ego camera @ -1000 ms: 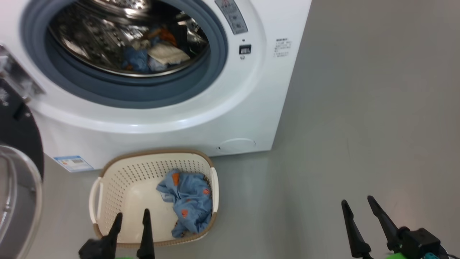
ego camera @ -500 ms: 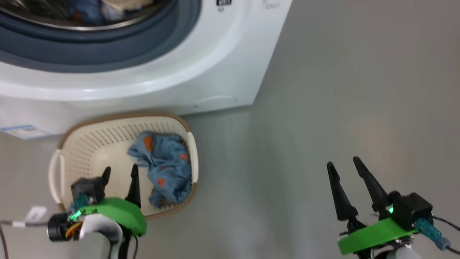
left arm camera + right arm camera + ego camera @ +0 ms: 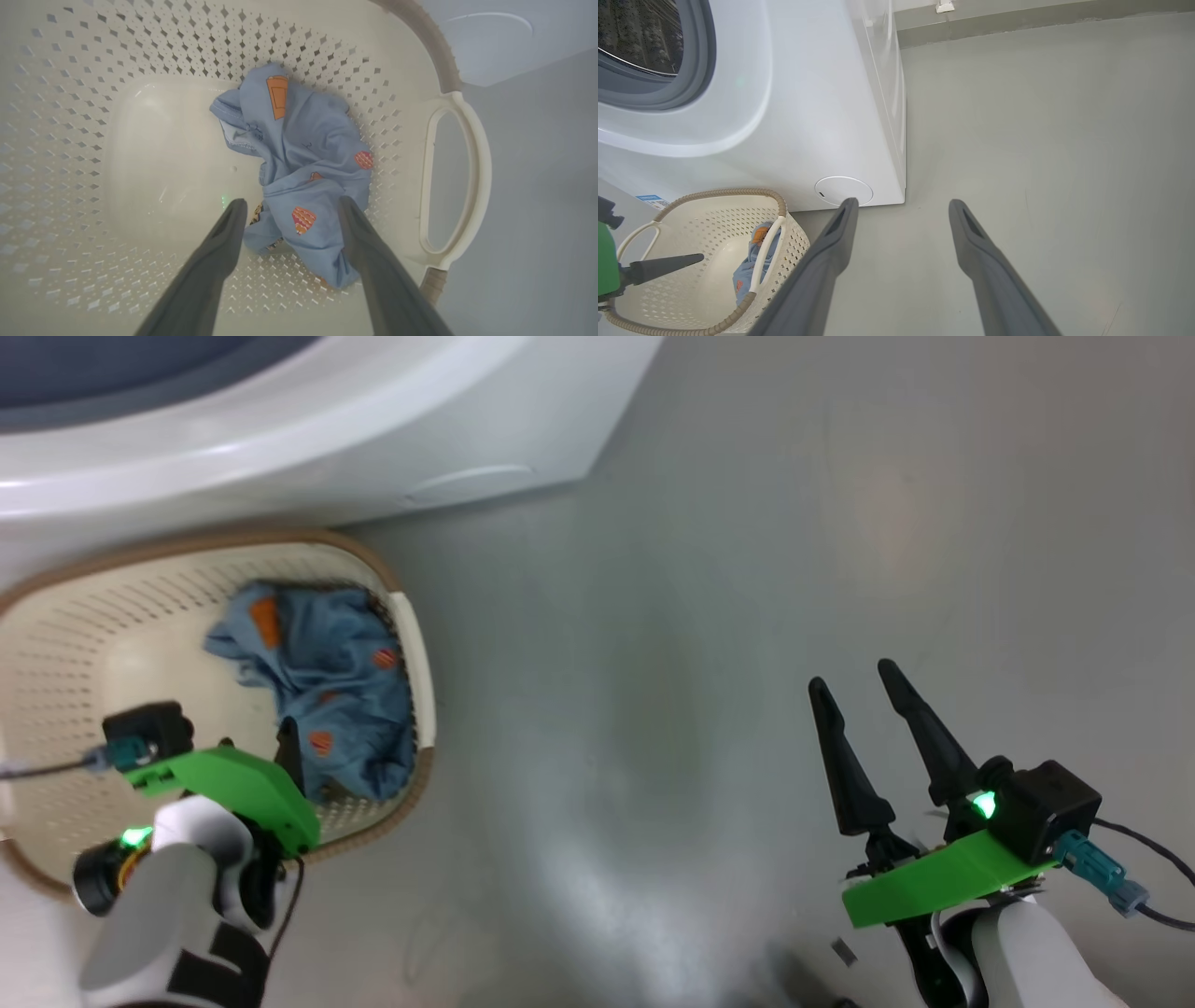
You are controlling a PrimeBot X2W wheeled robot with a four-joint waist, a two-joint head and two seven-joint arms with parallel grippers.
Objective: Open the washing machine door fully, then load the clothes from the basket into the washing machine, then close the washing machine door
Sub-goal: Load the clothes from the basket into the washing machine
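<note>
The smooth grey floor [image 3: 747,569] bears a big white boxy washing machine [image 3: 327,448] ahead-left of the right tool [image 3: 851,674] and a cream perforated plastic basket [image 3: 56,644] under the left tool [image 3: 292,201].

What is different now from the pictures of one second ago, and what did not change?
The head camera tilted down, so the washing machine slid up the view. The left pincer went down into the basket and now stands open over the blue garment; nothing is gripped. Unchanged: the garment lies in the same spot of the basket, and the right pincer stays open above the floor.
</note>
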